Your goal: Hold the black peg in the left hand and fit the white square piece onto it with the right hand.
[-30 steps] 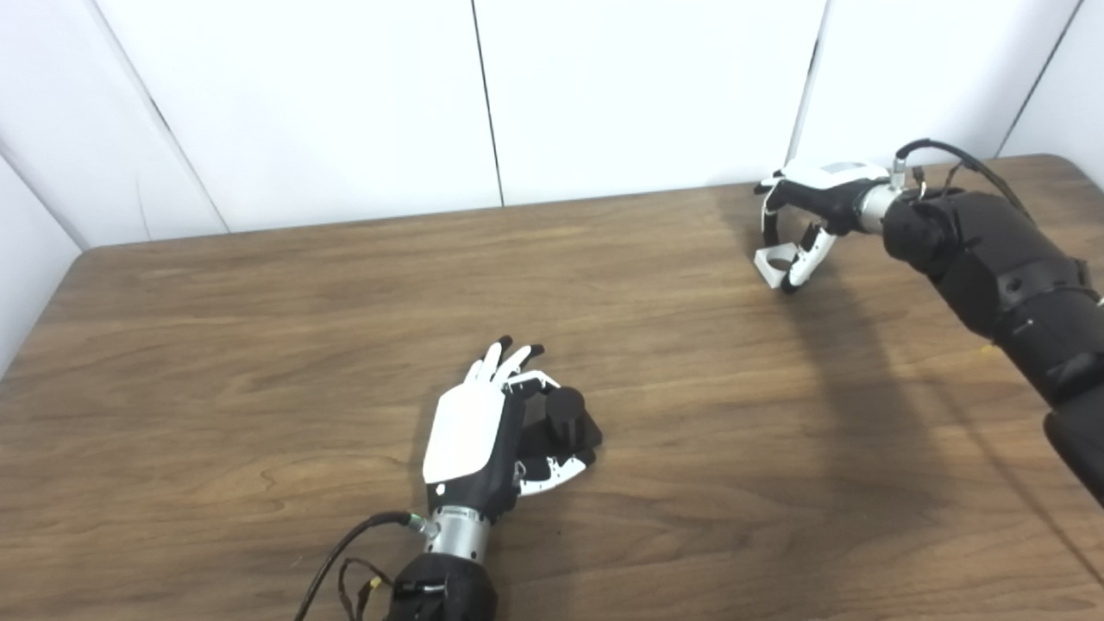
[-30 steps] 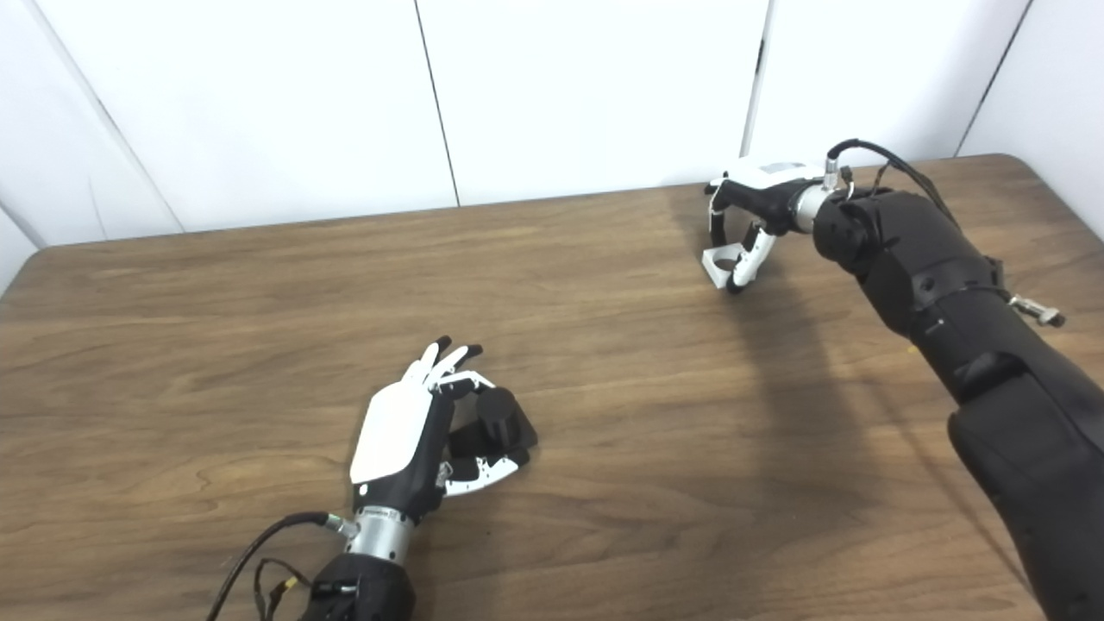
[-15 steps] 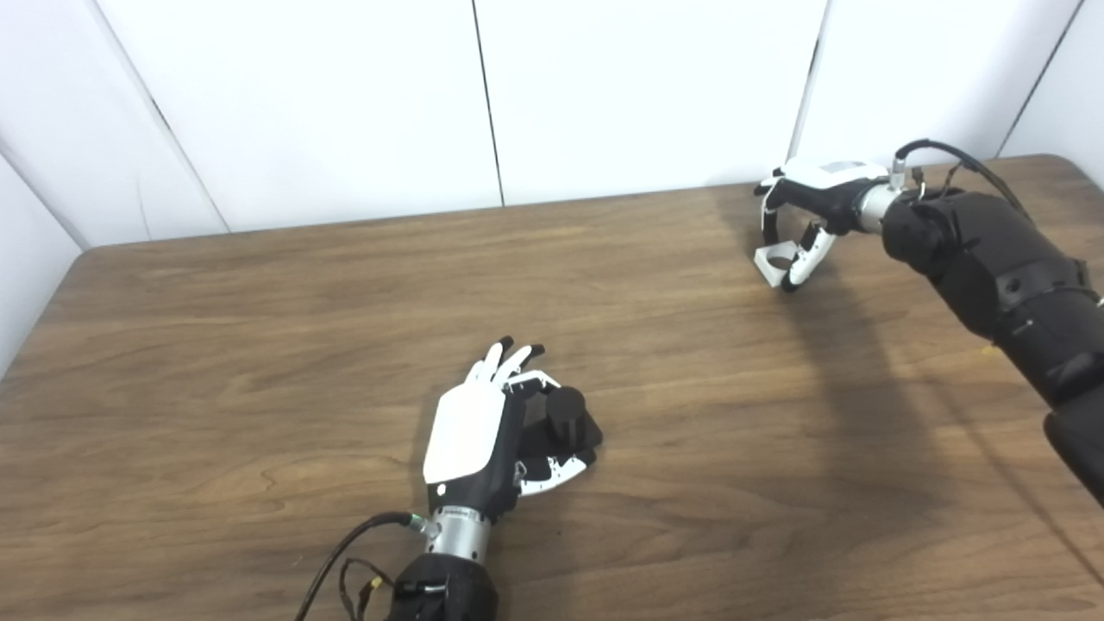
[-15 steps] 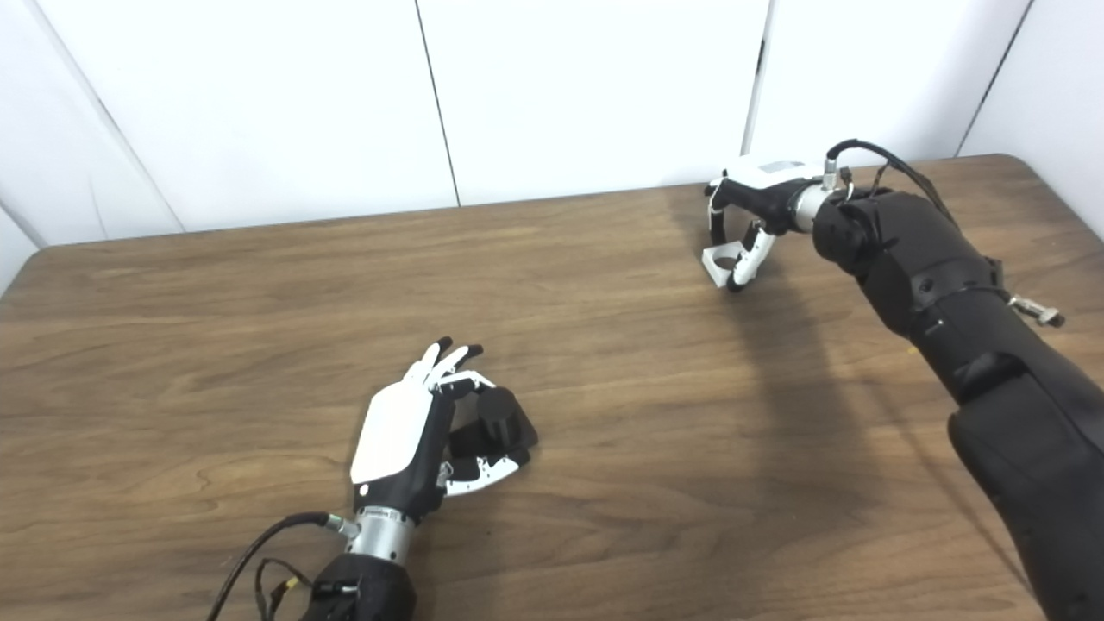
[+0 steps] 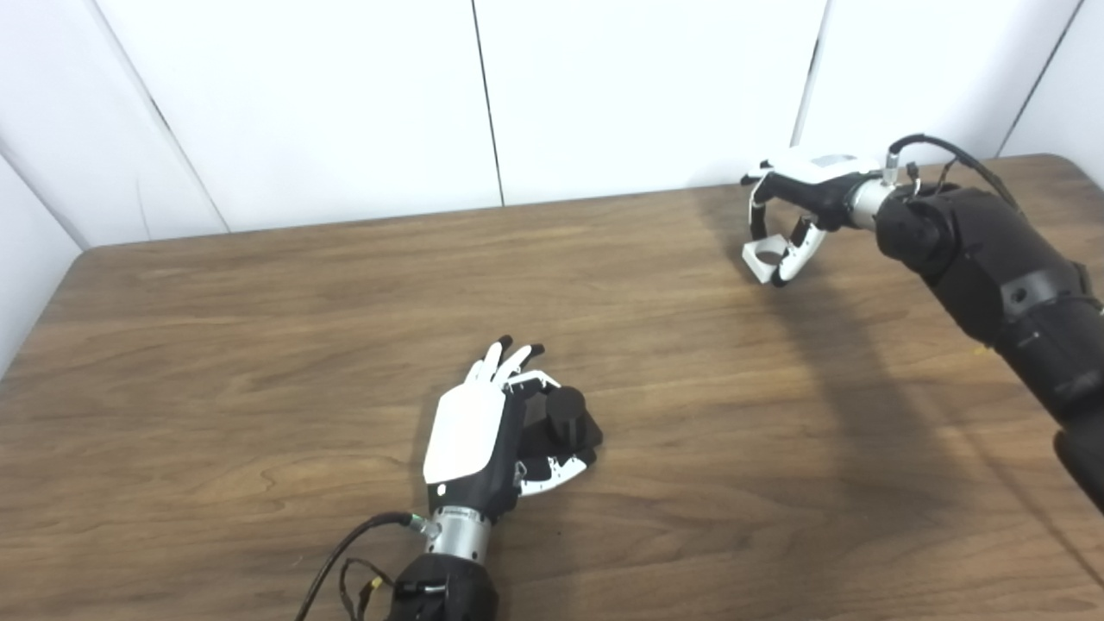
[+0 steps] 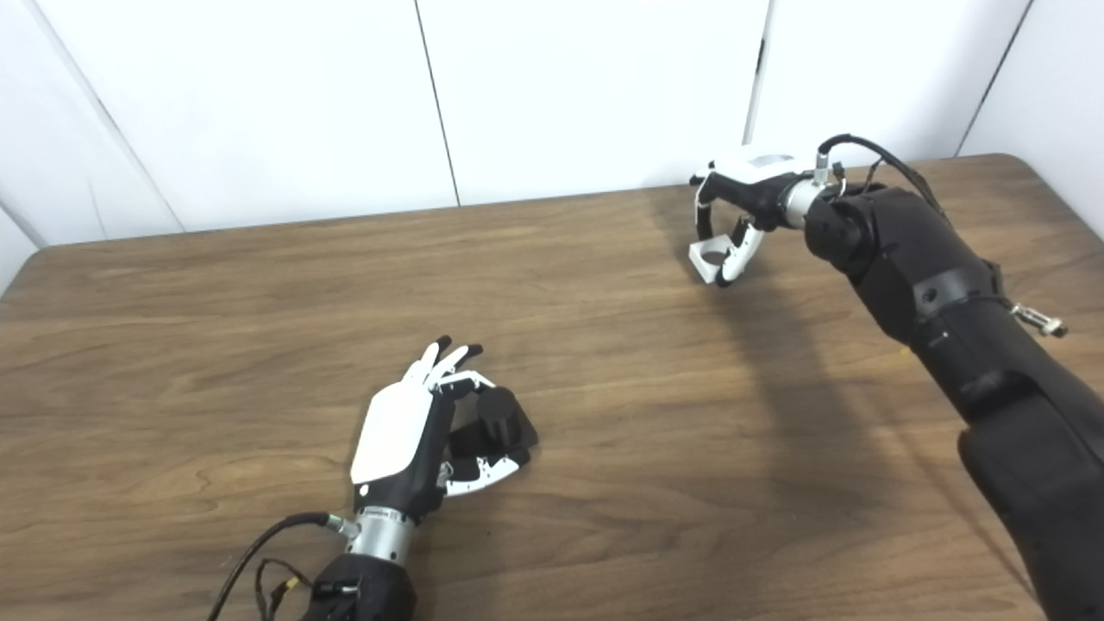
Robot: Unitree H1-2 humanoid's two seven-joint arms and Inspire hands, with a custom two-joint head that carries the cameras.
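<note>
One black peg (image 5: 565, 412) stands upright on its dark base, cupped between the thumb and fingers of the left hand (image 5: 473, 440) near the front of the wooden table (image 5: 259, 345). Well apart, toward the far right corner, the right hand (image 5: 798, 194) pinches the single white square piece (image 5: 763, 257), its round hole facing up, just clear of the tabletop. The carry across likely goes best with the piece kept level and its hole brought directly above the peg before lowering, while the left hand holds the peg upright. One peg, one square piece, two hands.
</note>
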